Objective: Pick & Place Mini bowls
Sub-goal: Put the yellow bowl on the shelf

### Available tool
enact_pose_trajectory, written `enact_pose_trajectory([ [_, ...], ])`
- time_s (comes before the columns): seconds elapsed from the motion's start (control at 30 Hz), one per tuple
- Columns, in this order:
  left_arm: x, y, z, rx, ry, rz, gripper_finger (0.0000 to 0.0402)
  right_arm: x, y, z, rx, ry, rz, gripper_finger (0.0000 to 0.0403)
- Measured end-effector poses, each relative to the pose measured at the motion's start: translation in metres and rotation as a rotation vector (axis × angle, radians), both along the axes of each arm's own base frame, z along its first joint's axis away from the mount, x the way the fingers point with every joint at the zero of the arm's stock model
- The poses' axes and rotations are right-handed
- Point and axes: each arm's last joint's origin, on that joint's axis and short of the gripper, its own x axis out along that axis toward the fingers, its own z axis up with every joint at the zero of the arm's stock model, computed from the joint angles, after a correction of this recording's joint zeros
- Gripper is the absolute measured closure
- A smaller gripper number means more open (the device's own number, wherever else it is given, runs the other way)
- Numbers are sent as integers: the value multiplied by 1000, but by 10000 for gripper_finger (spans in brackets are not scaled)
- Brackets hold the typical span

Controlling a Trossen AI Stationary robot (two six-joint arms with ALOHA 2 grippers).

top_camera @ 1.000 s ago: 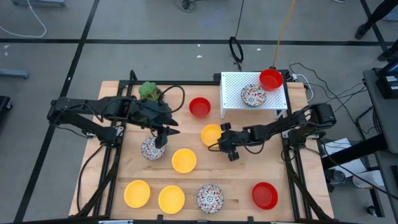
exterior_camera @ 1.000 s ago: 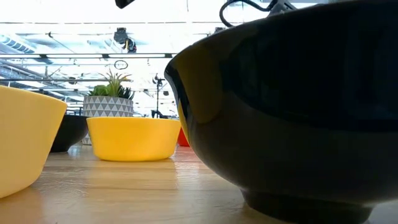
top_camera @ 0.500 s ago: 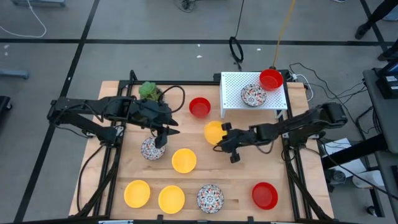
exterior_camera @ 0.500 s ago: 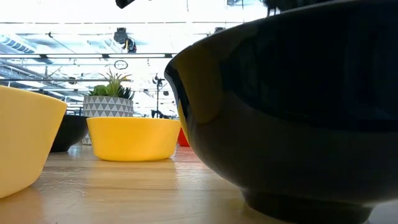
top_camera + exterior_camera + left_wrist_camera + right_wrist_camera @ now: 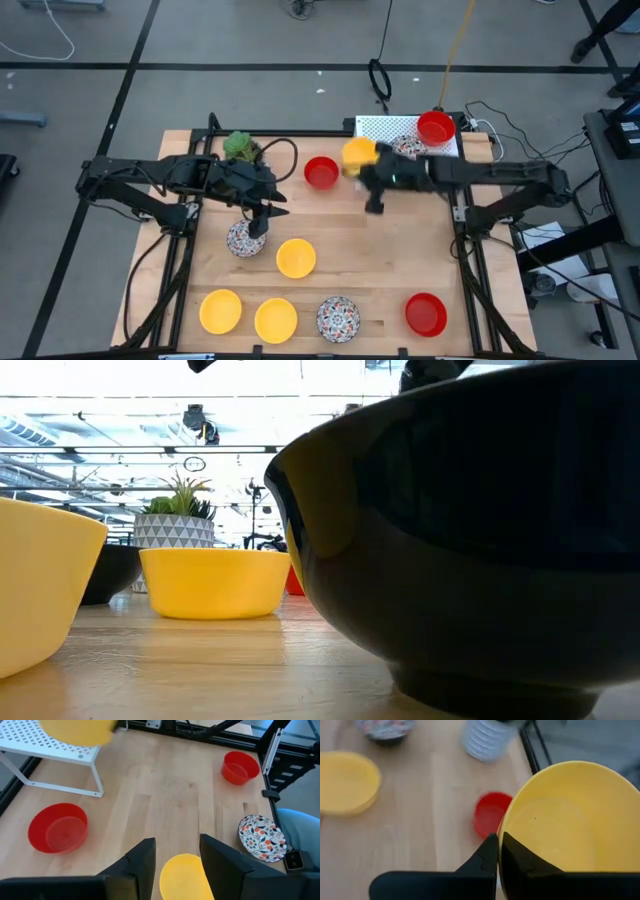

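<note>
Your right pincer (image 5: 497, 851) is pinching the rim of a yellow mini bowl (image 5: 560, 820), fingers pressed together on it, bowl up off the surface (image 5: 400, 260). Just beyond it: the white perforated rack (image 5: 375, 128) carrying a red bowl (image 5: 436, 127) and a patterned bowl (image 5: 412, 145). Another red bowl (image 5: 321, 172) sits near, surface level. Your left pincer (image 5: 177, 852) is spread, hovering near a second yellow bowl (image 5: 184, 877), beside a patterned bowl (image 5: 242, 240).
</note>
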Motion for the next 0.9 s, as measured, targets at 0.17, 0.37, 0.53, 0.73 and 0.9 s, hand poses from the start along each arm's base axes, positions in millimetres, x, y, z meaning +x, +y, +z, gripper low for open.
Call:
enact_pose_trajectory([
  [0.17,0,0,0,25,0,-19,247,3,-46,9,70,-15,-223,402],
  [0.37,0,0,0,43,0,-34,247,3,-91,-3,110,-7,-350,402],
  [0.53,0,0,-1,45,4,-35,247,9,-114,-19,151,13,-392,402],
  [0.73,-1,0,-1,40,13,-31,247,14,-127,-35,152,70,-407,403],
  [0.9,-1,0,-2,44,23,-33,247,12,-136,-40,156,88,-431,403],
])
